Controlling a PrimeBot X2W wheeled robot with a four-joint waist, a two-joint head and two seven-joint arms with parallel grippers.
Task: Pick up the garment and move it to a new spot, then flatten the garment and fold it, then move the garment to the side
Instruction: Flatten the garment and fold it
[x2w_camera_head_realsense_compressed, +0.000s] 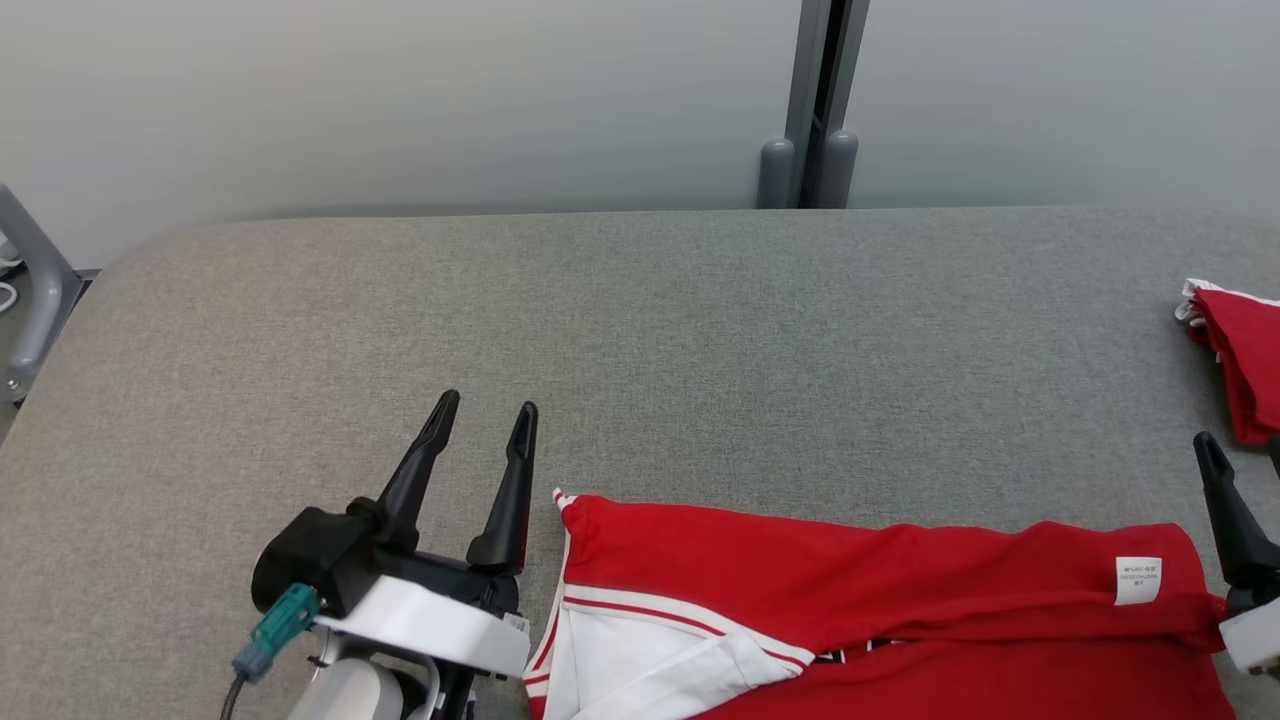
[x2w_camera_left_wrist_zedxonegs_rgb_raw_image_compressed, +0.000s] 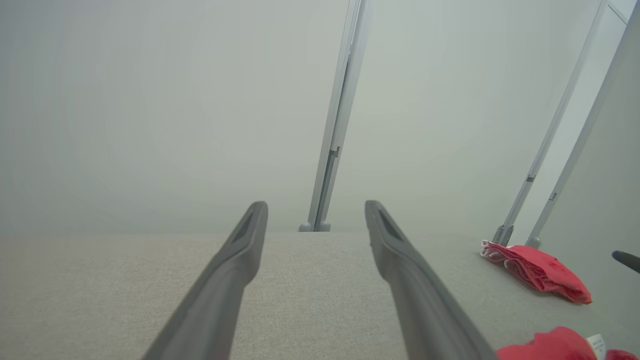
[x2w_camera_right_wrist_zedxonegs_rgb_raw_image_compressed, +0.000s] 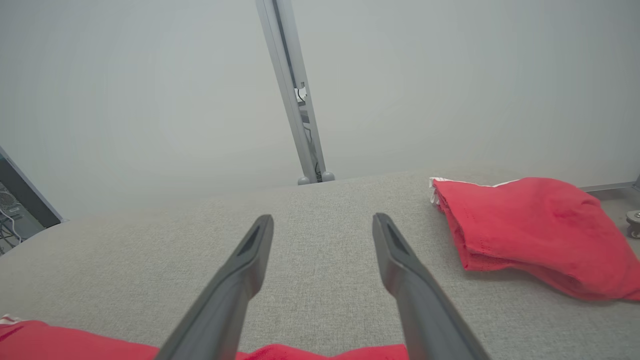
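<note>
Here the garment (x2w_camera_head_realsense_compressed: 880, 600) lies on the table (x2w_camera_head_realsense_compressed: 640, 330).

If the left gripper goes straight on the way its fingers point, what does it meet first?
The way looks free: the left gripper points over bare table. Beyond it, probably the wall, near the post.

Head view downward over grey table (x2w_camera_head_realsense_compressed: 640, 300); wrist views low, wallward (table shared)
</note>
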